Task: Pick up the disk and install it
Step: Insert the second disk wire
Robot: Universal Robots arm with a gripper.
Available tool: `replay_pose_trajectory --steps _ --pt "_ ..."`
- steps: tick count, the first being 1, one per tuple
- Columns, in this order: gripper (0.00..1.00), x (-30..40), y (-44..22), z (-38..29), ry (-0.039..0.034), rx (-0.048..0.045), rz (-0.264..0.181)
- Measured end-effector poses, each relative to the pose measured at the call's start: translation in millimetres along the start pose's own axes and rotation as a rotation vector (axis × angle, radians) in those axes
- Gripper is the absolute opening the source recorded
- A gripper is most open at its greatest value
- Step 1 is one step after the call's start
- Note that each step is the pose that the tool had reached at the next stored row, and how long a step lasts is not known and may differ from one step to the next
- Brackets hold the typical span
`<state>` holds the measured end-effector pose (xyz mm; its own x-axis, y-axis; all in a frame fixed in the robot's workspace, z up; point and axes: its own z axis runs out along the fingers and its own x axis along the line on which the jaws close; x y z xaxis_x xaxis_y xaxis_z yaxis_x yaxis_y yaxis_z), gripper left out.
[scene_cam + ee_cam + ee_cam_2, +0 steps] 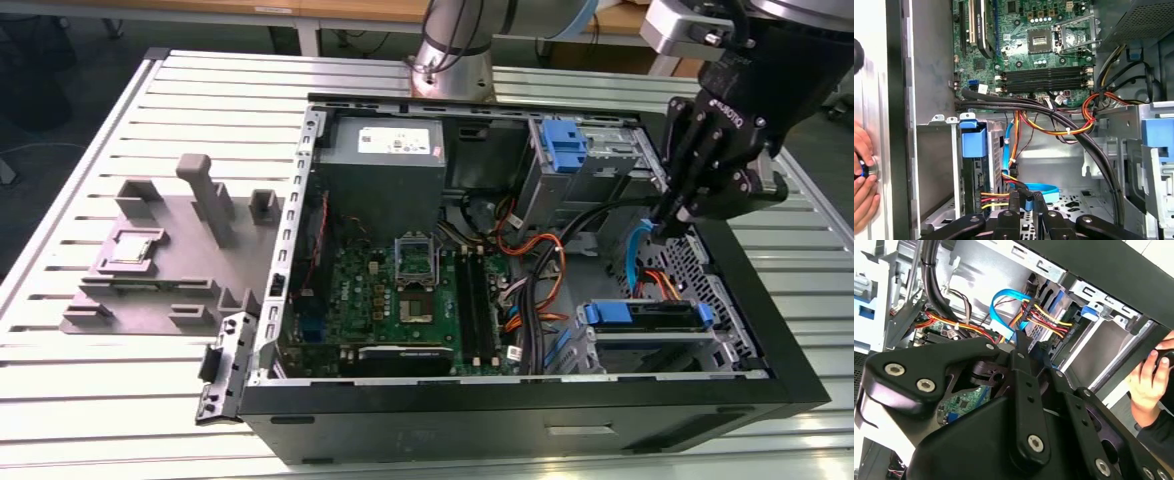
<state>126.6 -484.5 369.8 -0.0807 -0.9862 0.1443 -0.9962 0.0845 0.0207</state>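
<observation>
Slatted table point(107, 390) bears an open computer case point(787, 370); pincer point(663, 222), fingers together and empty, hangs among cables point(534, 262).

I see a slatted metal tabletop point(120, 380) carrying the open black computer case point(534, 420), a grey moulded fixture tray point(167, 260) beside it, and the arm's base point(451, 75).

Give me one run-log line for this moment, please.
gripper inside case beside blue cable | disk sitting in bay, apart from gripper | person's hand by case edge
</observation>
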Motion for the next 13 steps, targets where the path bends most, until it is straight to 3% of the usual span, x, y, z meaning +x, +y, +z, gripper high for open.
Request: replay_pose_trajectory --steps 6,10,11,13 --pt "0.25 -0.7 0.1 0.0 0.0108 0.0008 0.000" --pt "0.25 -1.1 0.0 2.3 0.0389 0.0031 0.001" --pt "0.25 -1.2 0.0 3.3 0.0435 0.0035 0.001" --pt "0.25 -1.7 -0.1 6.8 0.0459 0.0036 0.002"
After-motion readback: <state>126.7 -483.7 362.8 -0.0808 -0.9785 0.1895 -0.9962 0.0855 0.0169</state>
